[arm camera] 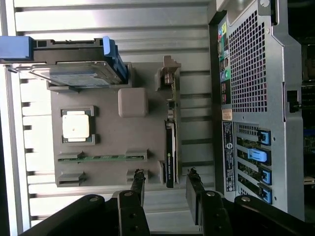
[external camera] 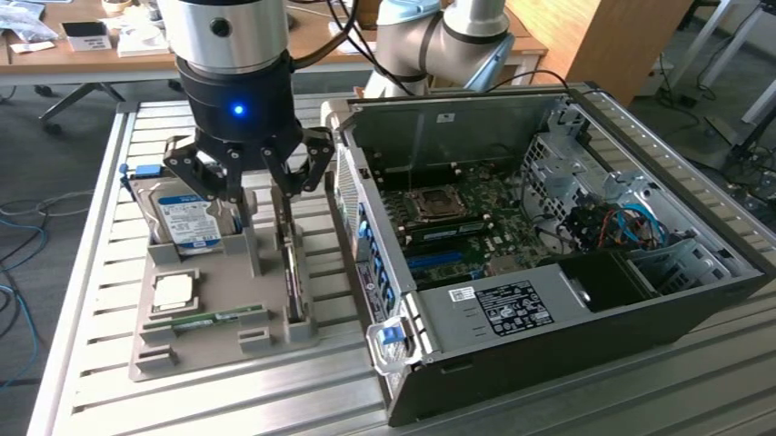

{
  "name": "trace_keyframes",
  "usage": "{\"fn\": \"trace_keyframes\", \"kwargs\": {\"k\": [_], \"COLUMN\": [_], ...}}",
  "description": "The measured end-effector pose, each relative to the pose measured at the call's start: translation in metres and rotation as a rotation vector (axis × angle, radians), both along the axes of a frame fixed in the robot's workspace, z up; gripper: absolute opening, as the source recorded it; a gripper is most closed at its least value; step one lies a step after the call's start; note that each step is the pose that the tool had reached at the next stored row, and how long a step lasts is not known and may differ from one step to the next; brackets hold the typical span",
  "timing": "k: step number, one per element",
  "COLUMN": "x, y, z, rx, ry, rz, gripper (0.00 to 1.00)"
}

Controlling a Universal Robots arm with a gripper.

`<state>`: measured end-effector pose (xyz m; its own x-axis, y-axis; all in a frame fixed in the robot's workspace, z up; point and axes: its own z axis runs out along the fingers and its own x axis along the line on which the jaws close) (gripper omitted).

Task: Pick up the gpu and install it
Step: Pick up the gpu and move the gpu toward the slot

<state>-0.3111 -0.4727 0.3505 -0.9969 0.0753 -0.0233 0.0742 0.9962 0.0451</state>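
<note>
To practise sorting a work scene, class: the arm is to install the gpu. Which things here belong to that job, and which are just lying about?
Job in hand:
gpu, standing on edge in the tray
gripper, open above it
case, side open

Lying about:
hard drive
chip
memory stick

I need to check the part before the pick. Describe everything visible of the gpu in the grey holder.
The gpu is a thin dark card standing upright on its long edge in a slot of the grey holder, on the side nearest the computer case. One stretch looks black. The rest shows board edge, with a pale metal piece at one end. Holder posts brace both ends. The end effector hovers open above it, one finger either side of its line, not gripping it.
</note>
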Motion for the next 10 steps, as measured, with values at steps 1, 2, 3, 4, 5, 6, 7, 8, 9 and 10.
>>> {"fn": "trace_keyframes", "kwargs": {"k": [1, 2, 3, 4, 5, 6, 7, 8, 9, 10], "x": [0.0, 0.0, 0.0, 0.0, 0.0, 0.0, 0.0, 0.0, 0.0, 0.0], "y": [0.0, 0.0, 0.0, 0.0, 0.0, 0.0, 0.0, 0.0, 0.0, 0.0], "z": [0.0, 0.0, -0.0001, -0.0004, -0.0009, -0.0014, -0.002, -0.0026, -0.0032, -0.0037], "rx": [0.0, 0.0, 0.0, 0.0001, 0.0002, 0.0001, 0.0, 0.0001, 0.0, 0.0], "ry": [0.0, 0.0, 0.0, -0.0001, -0.0002, -0.0001, 0.0, -0.0001, 0.0, 0.0], "rz": [0.0, 0.0, 0.0, 0.0, 0.0, 0.0, 0.0, 0.0, 0.0, 0.0], "gripper": [0.47, 0.47, 0.47, 0.47, 0.47, 0.47, 0.47, 0.47, 0.47, 0.47]}}
